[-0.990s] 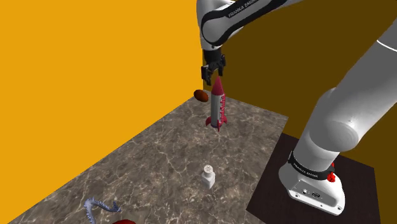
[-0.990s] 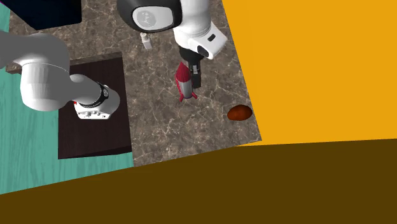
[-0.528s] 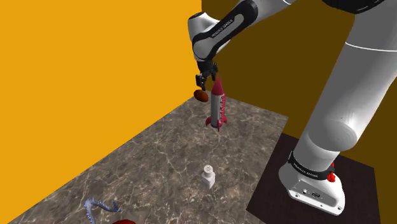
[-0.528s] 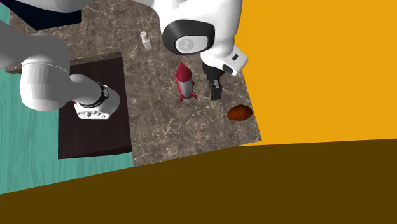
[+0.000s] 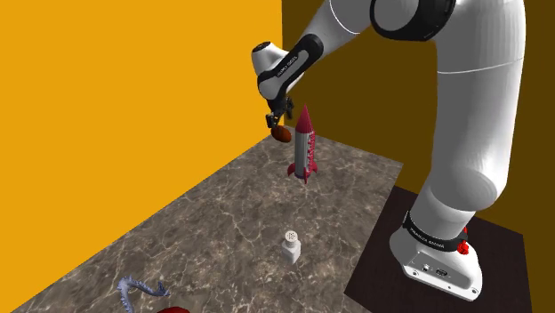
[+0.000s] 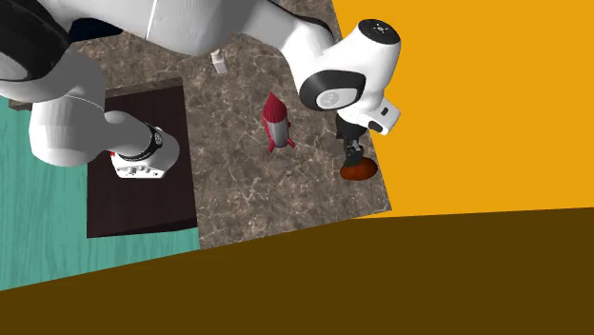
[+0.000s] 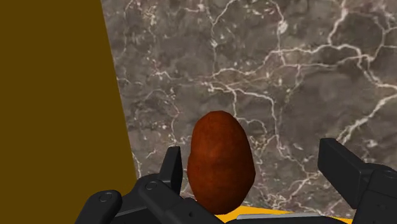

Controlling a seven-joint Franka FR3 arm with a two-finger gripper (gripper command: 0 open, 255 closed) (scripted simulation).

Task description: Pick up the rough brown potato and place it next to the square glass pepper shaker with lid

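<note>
Two things at the shoulder view's lower left were hard to read: a curly blue-grey object (image 5: 138,289) I couldn't name, and a red shape (image 5: 175,309) cut off by the bottom edge. Further right, my gripper (image 5: 277,120) hung right over the brown potato (image 5: 281,133), which lay on the marble countertop (image 5: 222,213) by the yellow wall (image 5: 133,89). From the wrist, my fingers stood apart with the potato between them, one finger (image 7: 172,167) close against it, the other well clear, so nothing was clasped. Just right, a red-and-grey toy rocket (image 5: 303,147) stood upright. The white pepper shaker (image 5: 291,244) sat well apart, nearer my stand (image 5: 436,258).
</note>
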